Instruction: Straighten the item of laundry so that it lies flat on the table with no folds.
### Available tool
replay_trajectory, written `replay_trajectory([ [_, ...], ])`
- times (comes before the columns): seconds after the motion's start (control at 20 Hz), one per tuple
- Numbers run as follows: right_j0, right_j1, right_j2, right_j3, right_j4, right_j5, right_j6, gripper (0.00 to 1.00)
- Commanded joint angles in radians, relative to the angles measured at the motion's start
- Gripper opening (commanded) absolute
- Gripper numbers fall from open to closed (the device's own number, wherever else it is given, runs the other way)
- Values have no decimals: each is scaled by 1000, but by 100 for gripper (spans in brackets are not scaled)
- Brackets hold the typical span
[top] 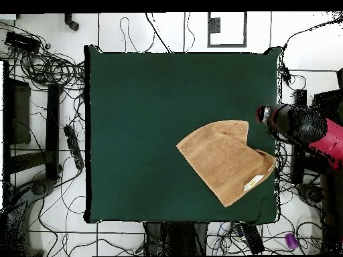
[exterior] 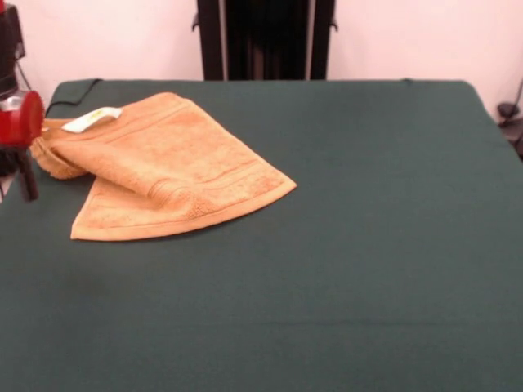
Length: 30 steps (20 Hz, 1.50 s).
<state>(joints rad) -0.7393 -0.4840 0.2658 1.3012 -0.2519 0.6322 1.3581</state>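
A broad rectangular table covered in dark green cloth (exterior: pixel 343 269) fills the lower part of the front view, its nearest stretch bare of objects. Farther back, in the upper left of that frame, lies the small orange-tan terry hand towel (exterior: pixel 167 167), partly doubled over itself: one flap is turned back across the middle, a woven border band shows along the folded edge, and a lower layer sticks out toward the bottom left. A small white care label (exterior: pixel 91 119) sits on the towel's upper left corner. In the overhead view the same towel (top: pixel 224 159) lies in the lower right part of the green surface, close to the table's right edge, with the label (top: pixel 254 182) near its lower right corner. The red and black robot arm (top: pixel 305 130) reaches in from the right of the overhead frame, level with the table's right edge; in the front view its red end (exterior: pixel 20 119) shows at the left edge, just beside the towel's bunched left corner. Whether the claw is open or closed cannot be made out from either view, but it is not gripping cloth.
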Motion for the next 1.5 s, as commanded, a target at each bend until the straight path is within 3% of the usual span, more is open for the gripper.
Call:
replay_trajectory([
  [0.05, 91, -37, -59, 169, 77, -61, 361, 100],
  [1.5, 123, 64, -75, 191, 189, -269, 322, 100],
])
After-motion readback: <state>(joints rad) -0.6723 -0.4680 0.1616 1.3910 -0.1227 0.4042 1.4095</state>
